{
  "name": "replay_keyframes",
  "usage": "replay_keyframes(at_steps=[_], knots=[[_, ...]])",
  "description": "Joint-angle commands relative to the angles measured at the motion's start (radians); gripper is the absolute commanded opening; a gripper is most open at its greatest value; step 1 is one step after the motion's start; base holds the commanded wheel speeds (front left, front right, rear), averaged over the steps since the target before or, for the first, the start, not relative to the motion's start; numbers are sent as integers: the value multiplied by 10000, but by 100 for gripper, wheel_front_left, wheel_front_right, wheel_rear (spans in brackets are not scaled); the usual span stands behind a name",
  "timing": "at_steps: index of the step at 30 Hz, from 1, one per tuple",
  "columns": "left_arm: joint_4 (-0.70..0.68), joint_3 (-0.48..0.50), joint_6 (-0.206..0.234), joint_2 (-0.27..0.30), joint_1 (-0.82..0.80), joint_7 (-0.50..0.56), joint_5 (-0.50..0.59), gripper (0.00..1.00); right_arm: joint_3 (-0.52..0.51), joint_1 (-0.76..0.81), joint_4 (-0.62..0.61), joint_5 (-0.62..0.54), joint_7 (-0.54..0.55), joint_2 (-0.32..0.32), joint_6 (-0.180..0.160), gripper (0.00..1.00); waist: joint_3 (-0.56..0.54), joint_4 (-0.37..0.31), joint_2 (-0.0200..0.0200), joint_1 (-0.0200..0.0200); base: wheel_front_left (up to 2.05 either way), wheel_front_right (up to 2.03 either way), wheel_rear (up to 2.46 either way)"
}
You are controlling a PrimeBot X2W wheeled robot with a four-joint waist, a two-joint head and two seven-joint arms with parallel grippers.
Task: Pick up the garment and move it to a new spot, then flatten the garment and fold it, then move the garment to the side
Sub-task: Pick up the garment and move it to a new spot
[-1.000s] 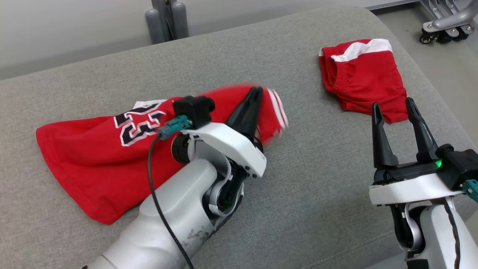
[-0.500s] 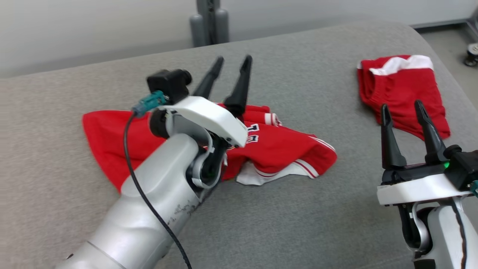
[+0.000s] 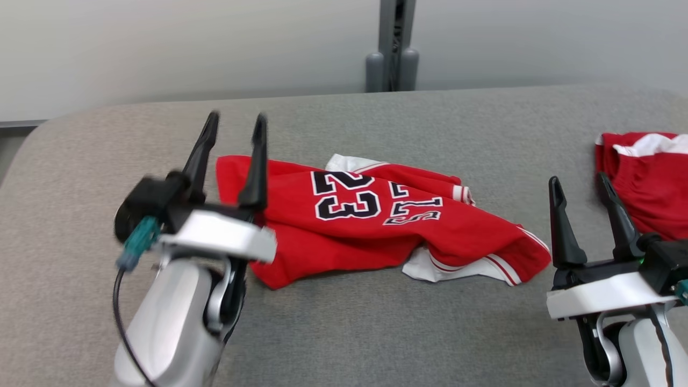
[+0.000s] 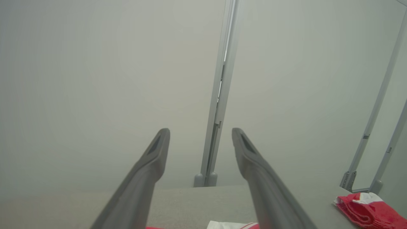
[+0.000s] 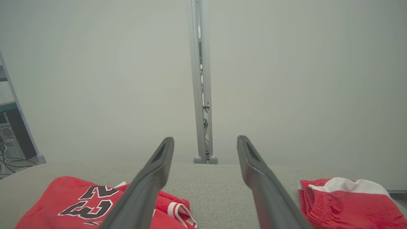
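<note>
A second ago the left gripper (image 3: 237, 117) was closed on the red jersey (image 3: 333, 242) and was carrying it. Now its jaws stand wide apart with nothing between them, and it is raised at the left end of the cloth, so the jersey has been let go. The head camera has also turned, so the shift of the whole picture is not a move of the things.

The jersey lies free in the middle of the grey padded surface (image 3: 376, 322), number 23 facing up. It is crumpled, with a white part turned out at its near right edge. The right gripper (image 3: 579, 180) has not changed: its jaws are wide and empty, and it is near the right end of the jersey. The red shorts (image 3: 653, 188) lie apart on the far right.

I judge the moving step finished. Flattening comes next, and it probably needs both grippers at opposite ends.
</note>
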Motion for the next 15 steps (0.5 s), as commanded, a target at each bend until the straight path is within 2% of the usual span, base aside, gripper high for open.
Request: replay_keyframes(at_steps=[1,9,15], knots=[[-163,164,-93,26,343,-1,229,100,-14,149,10,64,-39,-61,4,100,-167,217,0,0,0,0,0],[-988,1859,-749,-72,2714,-1,1462,100,164,680,225,113,-39,77,4,100,-464,543,0,0,0,0,0],[-1151,2293,-1218,-183,3757,-1,1744,100,303,996,416,151,-39,174,4,100,-635,579,0,0,0,0,0]])
